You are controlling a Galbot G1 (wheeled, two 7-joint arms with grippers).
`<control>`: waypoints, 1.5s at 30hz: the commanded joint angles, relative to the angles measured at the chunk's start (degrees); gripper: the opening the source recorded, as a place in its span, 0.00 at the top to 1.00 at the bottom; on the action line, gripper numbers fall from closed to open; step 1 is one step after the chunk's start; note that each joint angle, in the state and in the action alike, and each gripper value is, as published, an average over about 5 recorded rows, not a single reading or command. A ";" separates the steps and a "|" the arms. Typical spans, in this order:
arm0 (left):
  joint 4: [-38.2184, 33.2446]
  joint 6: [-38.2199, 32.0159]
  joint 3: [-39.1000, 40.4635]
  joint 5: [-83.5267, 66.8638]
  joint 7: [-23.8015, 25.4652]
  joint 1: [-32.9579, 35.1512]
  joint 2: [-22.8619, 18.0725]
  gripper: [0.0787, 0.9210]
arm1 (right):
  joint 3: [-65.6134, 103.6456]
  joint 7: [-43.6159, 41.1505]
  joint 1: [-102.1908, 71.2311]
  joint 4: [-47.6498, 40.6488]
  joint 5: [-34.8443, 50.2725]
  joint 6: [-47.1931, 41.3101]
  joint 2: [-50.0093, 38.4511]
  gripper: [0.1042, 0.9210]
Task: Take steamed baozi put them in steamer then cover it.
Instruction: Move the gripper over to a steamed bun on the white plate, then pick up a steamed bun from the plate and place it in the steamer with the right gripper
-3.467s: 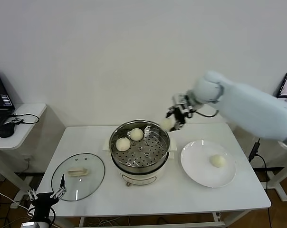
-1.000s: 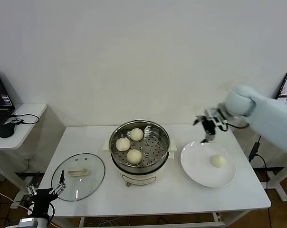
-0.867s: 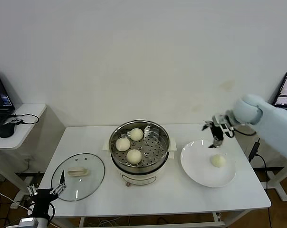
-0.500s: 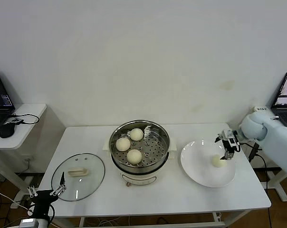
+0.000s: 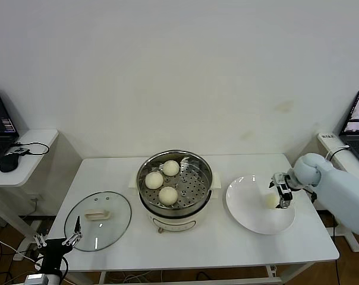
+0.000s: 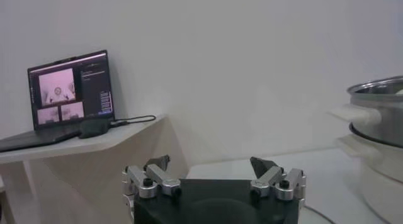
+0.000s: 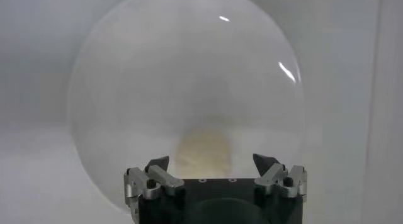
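White plate [image 5: 251, 218], table [image 5: 215, 243], laptop [image 6: 66, 96].

The steamer [image 5: 175, 189] stands mid-desk [image 5: 197, 249] with three baozi [image 5: 167, 195] in it. The cover [image 5: 98, 220] lies flat toward the desk's left edge, and the plate [image 5: 251, 217] sits toward the right edge with one baozi [image 5: 271, 200] on it. The right hand [image 5: 282, 193] is at that baozi; the left hand [image 5: 56, 241] hangs off the front-left corner.

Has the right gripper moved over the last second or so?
Yes. The right gripper was above the far rim of the white plate; it has come down and toward the robot's right, jaws open around the last baozi on that plate.
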 commanded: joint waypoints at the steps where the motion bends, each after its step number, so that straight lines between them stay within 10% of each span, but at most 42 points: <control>1: 0.22 -0.02 0.02 0.02 -0.03 -0.10 0.07 0.12 | 1.86 0.44 -1.86 -4.63 -3.78 0.63 3.30 0.12; 28: 0.44 -0.07 0.34 0.29 -0.13 -0.37 -0.23 0.12 | 2.73 -1.57 -0.91 -7.09 -3.66 0.29 4.53 0.36; 45: -0.46 0.09 0.72 0.45 -0.17 -0.44 -0.15 0.12 | -17.99 -3.30 28.29 14.26 22.34 -10.60 -5.17 0.38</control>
